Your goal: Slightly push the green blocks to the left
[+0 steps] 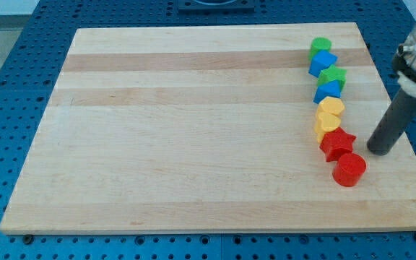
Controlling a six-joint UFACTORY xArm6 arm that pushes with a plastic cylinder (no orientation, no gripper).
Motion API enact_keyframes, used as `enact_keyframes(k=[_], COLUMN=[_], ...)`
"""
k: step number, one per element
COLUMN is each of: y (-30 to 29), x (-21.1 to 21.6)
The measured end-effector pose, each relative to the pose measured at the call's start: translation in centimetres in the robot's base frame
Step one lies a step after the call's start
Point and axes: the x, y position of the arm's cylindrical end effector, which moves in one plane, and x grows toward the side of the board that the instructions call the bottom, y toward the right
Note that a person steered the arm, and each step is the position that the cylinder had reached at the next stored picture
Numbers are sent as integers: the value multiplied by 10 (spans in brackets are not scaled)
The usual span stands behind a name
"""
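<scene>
Two green blocks stand in a column of blocks at the view's right: a rounded green block (320, 47) at the column's top and a green star-like block (333, 76) two places below it. Between them lies a blue block (323, 63), and below the green star a second blue block (328, 92). My tip (380, 150) rests on the board to the right of the column, level with the red star (336, 142), well below both green blocks and apart from every block.
Below the blue blocks come a yellow block, a yellow heart, the red star and a red cylinder (349, 169). The wooden board (193, 130) lies on a blue perforated table; its right edge (399, 130) is close to my tip.
</scene>
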Motion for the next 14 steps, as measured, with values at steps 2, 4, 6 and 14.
enact_keyframes(k=[2, 4, 6, 14], y=[26, 26, 11, -29], x=[-66, -124, -130, -130])
